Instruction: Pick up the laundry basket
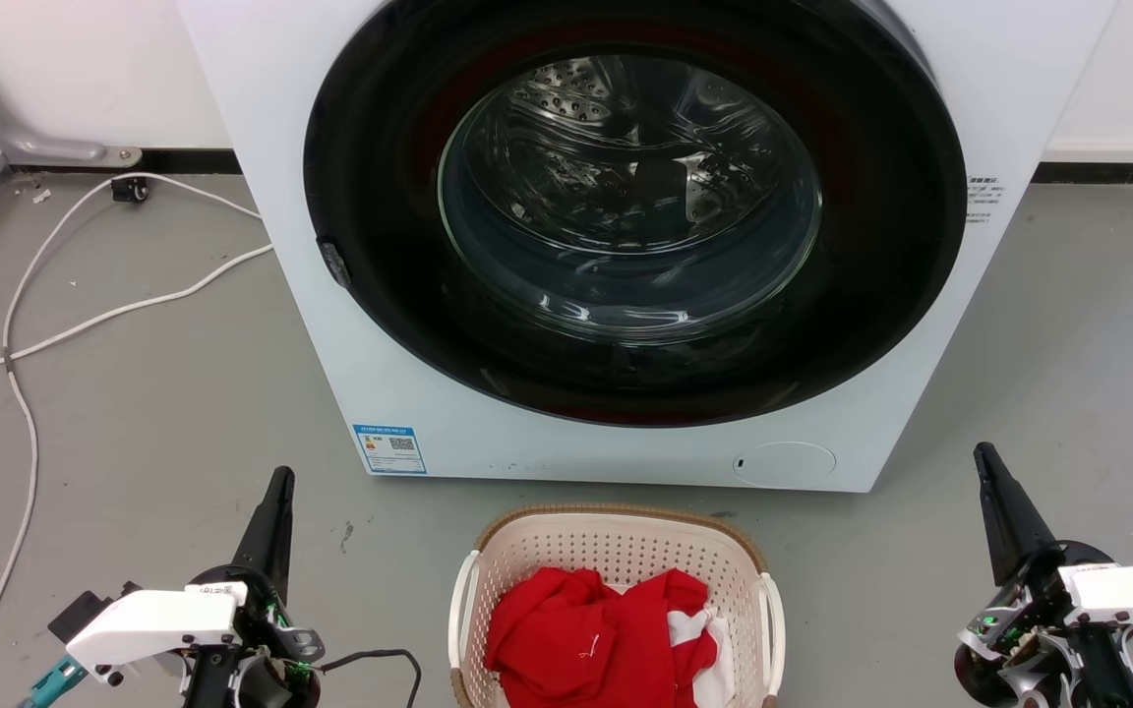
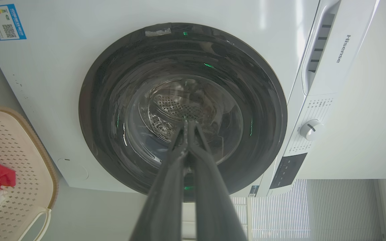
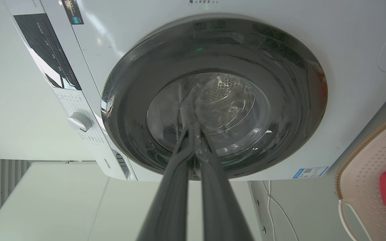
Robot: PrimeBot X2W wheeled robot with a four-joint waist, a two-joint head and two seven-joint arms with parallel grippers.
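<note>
While I look down through the head view, the laundry basket [image 1: 616,546] sits on the grey floor [image 1: 153,423] just in front of the washing machine [image 1: 566,457]. It is at bottom centre, between my two arms and touching neither. Red clothing [image 1: 586,629] with a bit of white cloth lies piled inside it. A white handle [image 1: 464,600] shows on each side.

The left gripper [image 1: 281,484] stands off to the basket's left and the right gripper [image 1: 986,462] farther off to its right. Both point toward the machine (from up here each reads as a single dark spike, so the gap is hard to judge). The wrist views settle that. On the left gripper [image 2: 188,124] and on the right gripper [image 3: 193,126] the jaws are pressed together at the tips, holding nothing.

Each wrist camera looks up at the round glass door [image 2: 183,110] and adds the control dial [image 2: 310,130] and panel. The basket [image 2: 28,160] sits at the left edge of the left wrist view and at the right edge of the right wrist view [image 3: 364,174]. The head view and the right wrist view give me the white cable [image 1: 85,317] trailing across the floor.
</note>
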